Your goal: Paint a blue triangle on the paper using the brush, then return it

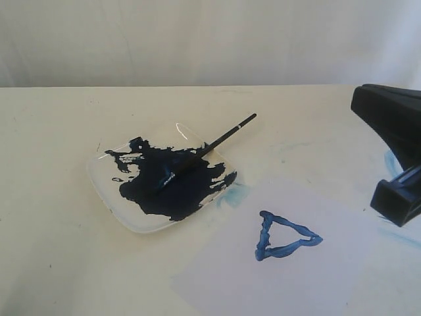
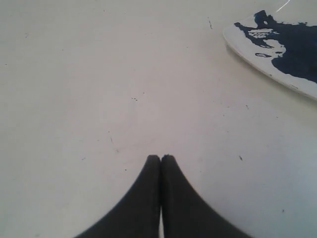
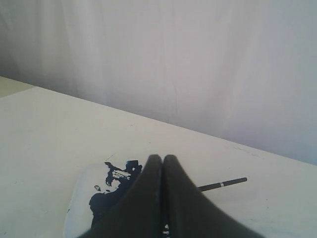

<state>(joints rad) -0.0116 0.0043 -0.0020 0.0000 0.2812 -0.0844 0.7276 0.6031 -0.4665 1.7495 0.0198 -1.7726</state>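
Exterior view: the brush [image 1: 210, 146] lay with its tip in the paint dish [image 1: 110, 192], left of the blue triangle [image 1: 289, 226] on the near paper [image 1: 263, 280]. My left pincer [image 2: 161, 158] and right pincer [image 3: 163, 157] were pressed together, empty.

Clear dish [image 1: 115, 197] w/ navy paint puddle [image 1: 164, 191] — on cream table [image 1: 52, 131].

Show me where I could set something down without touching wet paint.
Free: bare table left of the dish, and the strip behind it toward the wall. Crowded: dish with brush, the paper with the blue triangle, robot arm at right.
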